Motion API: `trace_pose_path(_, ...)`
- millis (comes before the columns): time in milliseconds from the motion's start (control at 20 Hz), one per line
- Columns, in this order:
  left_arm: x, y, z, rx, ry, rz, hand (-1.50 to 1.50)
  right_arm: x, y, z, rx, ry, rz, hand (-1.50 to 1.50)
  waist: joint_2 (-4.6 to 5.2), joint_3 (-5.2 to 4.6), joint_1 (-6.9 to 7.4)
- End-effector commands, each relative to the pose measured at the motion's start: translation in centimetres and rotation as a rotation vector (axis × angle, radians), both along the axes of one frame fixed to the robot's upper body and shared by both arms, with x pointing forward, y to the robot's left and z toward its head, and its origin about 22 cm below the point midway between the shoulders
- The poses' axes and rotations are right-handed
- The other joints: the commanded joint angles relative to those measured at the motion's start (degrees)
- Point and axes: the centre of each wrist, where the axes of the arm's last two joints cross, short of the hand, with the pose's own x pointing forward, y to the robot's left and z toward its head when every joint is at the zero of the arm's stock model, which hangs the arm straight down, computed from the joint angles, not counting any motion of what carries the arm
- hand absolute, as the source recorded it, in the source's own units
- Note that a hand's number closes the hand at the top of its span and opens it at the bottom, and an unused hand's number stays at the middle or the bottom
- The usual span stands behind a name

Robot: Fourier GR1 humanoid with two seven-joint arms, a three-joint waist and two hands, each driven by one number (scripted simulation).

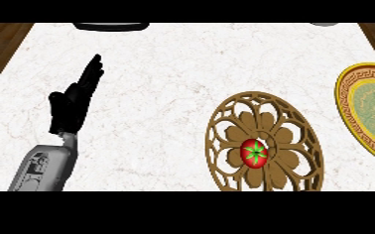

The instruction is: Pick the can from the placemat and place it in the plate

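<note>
From my remote seat, looking steeply down: the left robot hand (75, 100) stands over the white marbled worktop (168, 69) at the view's left, its black fingers straight and pointing away from me, holding nothing, its grey forearm (42, 167) coming in from the lower edge. I see no right robot hand in this view. The can (254, 152), seen from above as a red round top with a green star-like mark, sits upright at the centre of the placemat (264, 141), a brown openwork disc with a flower pattern that lies at lower right and runs off the lower edge. The plate (351, 106), gold-rimmed with a pale green middle, lies just beyond the placemat to the right, cut off by the view's right edge; a strip of bare marble separates the two. The left robot hand is well apart from the can, with open worktop between them and nothing standing on that stretch. At the far edge, a dark, flat-looking object (111, 26) shows at upper left and a pale grey one (324, 24) at upper right, both only partly in view and too cropped for me to name. Strips of wood-brown surface (13, 37) flank the worktop at both upper corners.
</note>
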Motion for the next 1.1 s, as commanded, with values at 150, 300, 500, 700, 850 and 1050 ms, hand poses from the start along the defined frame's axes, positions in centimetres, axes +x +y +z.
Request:
trace_pose_path(150,0.0,-1.7,-1.1,0.005,-0.003,-0.010,0.00,4.8,3.2,-2.1,-0.151,0.055,0.108,1.50,-0.06,-0.11,0.01)
trace_pose_path(300,-0.4,0.9,0.1,0.007,0.010,-0.008,0.00,5.8,5.6,-6.9,-0.235,0.097,0.101,1.50,-0.09,-0.11,0.10)
trace_pose_path(500,0.1,0.2,1.5,-0.001,-0.011,0.014,0.00,7.1,6.0,-8.7,-0.105,0.245,0.055,-1.50,-0.11,-0.10,-0.10)
trace_pose_path(700,0.1,-1.3,0.8,0.007,0.009,0.007,0.00,9.4,9.5,-12.2,-0.013,0.294,0.070,-1.50,-0.10,-0.08,-0.08)
trace_pose_path(850,0.2,0.0,0.9,0.000,0.012,0.007,0.00,8.3,8.4,-13.7,0.009,0.296,0.088,-1.50,-0.12,-0.09,-0.44)
trace_pose_path(1050,1.4,-1.4,0.2,0.010,0.000,0.027,0.00,10.0,9.0,-11.8,0.228,0.237,0.155,-1.50,-0.25,-0.15,-1.33)
